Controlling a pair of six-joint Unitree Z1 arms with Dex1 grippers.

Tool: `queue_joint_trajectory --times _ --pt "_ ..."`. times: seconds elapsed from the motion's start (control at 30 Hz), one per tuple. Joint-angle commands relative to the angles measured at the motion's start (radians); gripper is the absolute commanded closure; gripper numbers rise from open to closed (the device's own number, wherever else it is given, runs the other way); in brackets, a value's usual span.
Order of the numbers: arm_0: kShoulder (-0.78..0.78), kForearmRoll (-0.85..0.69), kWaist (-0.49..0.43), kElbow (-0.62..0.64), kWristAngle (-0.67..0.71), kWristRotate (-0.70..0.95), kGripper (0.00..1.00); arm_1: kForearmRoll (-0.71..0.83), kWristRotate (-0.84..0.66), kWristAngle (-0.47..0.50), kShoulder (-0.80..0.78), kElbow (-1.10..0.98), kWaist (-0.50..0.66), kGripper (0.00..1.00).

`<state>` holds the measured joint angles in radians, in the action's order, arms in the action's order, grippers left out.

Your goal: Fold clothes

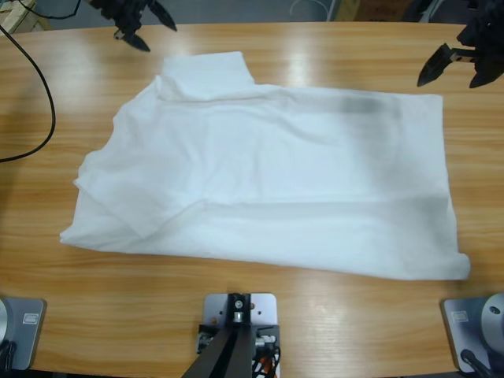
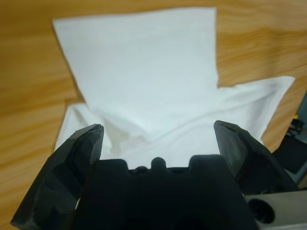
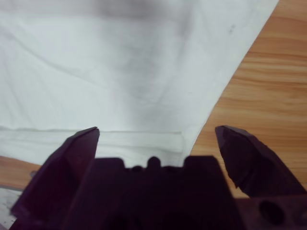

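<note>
Left gripper point(image 2: 158, 139), seen closest in its wrist view, has its jaws spread wide with nothing between them, poised above the sleeve point(image 2: 144, 72) of the white T-shirt point(image 1: 268, 189). In the overhead view that gripper point(image 1: 142, 27) sits just beyond the shirt's far edge near the sleeve. The right gripper point(image 3: 158, 139) is likewise splayed and empty, over the shirt's hem corner point(image 3: 225, 72); from above it point(image 1: 457, 67) hangs off the shirt's far corner at the opposite end.

The shirt lies across the middle of the wooden table point(image 1: 331, 315). It looks folded once lengthwise, with a layered edge at the sleeve end, so I judge the job partly done: further folds across its length remain. The fabric is thin, soft and matte, gently creased, roughly rectangular with one sleeve jutting out; the table is glossy, with a striped grain. A black cable point(image 1: 35, 94) loops well clear of the shirt.
</note>
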<state>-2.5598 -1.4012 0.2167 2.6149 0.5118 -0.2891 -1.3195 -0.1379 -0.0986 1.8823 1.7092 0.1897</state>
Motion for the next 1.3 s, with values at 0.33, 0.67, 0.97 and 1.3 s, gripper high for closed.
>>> queue_joint_trajectory --times 0.33,0.67,0.97,1.3 --pt "0.193 0.253 0.003 -0.528 -0.138 0.04 0.175 0.114 0.017 -0.046 0.034 -0.155 -0.013 0.018" --pt "0.359 0.541 0.02 -0.735 -0.115 0.034 0.165 0.143 0.014 -0.075 0.066 -0.149 0.017 0.018" --pt "0.214 0.541 0.035 -0.595 -0.096 -0.083 0.173 0.152 0.027 -0.069 0.049 -0.189 0.016 0.018" --pt "0.211 0.673 0.028 -0.737 -0.119 -0.22 0.178 0.161 0.032 -0.069 0.063 -0.197 0.01 0.018"
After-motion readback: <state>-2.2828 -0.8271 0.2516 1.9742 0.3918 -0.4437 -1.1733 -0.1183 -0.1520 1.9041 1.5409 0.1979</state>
